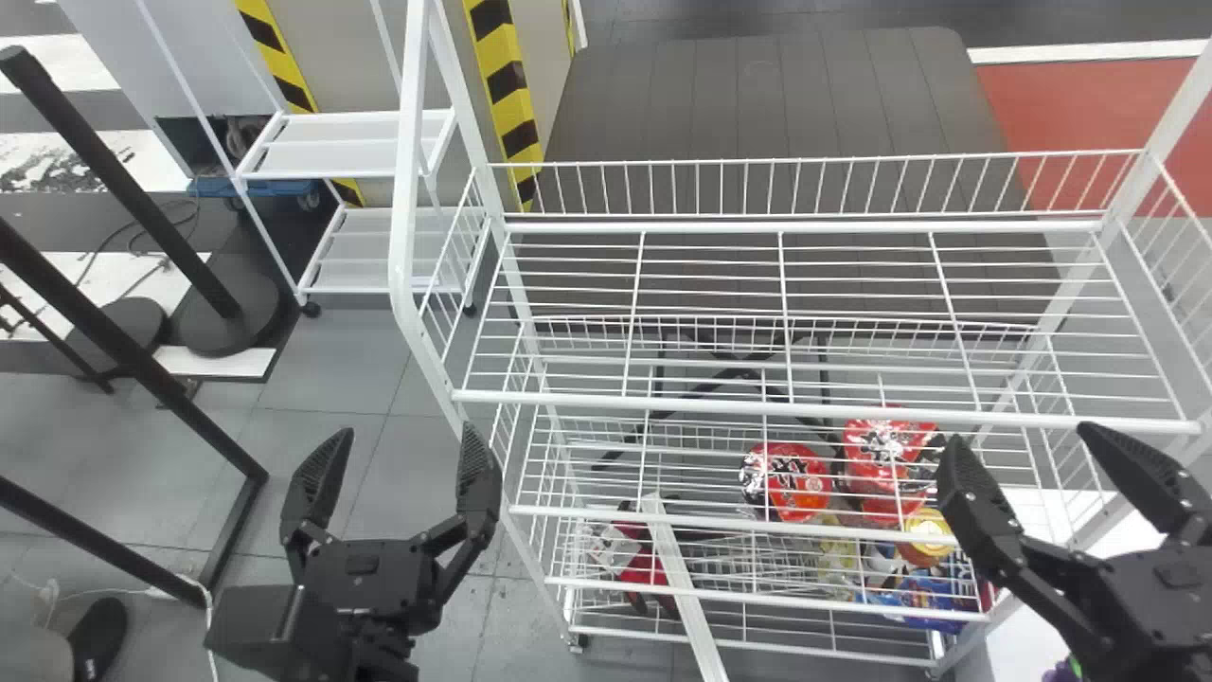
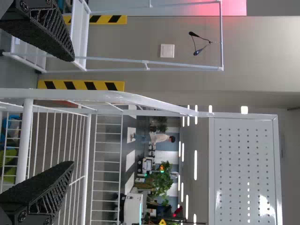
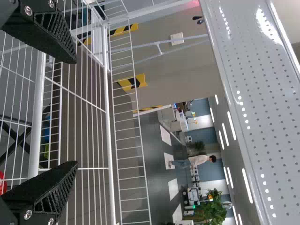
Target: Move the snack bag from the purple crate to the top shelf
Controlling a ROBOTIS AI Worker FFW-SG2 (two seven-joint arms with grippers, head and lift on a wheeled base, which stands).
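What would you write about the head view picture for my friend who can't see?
A robot's open left gripper and open right gripper are by a white wire rack, with shiny red packages lower down inside it. Yellow-and-black stripes show behind.

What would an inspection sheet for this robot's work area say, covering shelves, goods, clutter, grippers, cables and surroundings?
Surface: white wire rack, its top shelf above lower wire shelves
Job's things: snack bag not identifiable; purple patch at lower right, cannot tell what
Clutter: red packages and an orange tub lower in the rack
Grippers: left gripper and right gripper both have fingers apart, nothing seen between them
Cables: white cable at lower left
Surroundings: black stand, yellow-black striping
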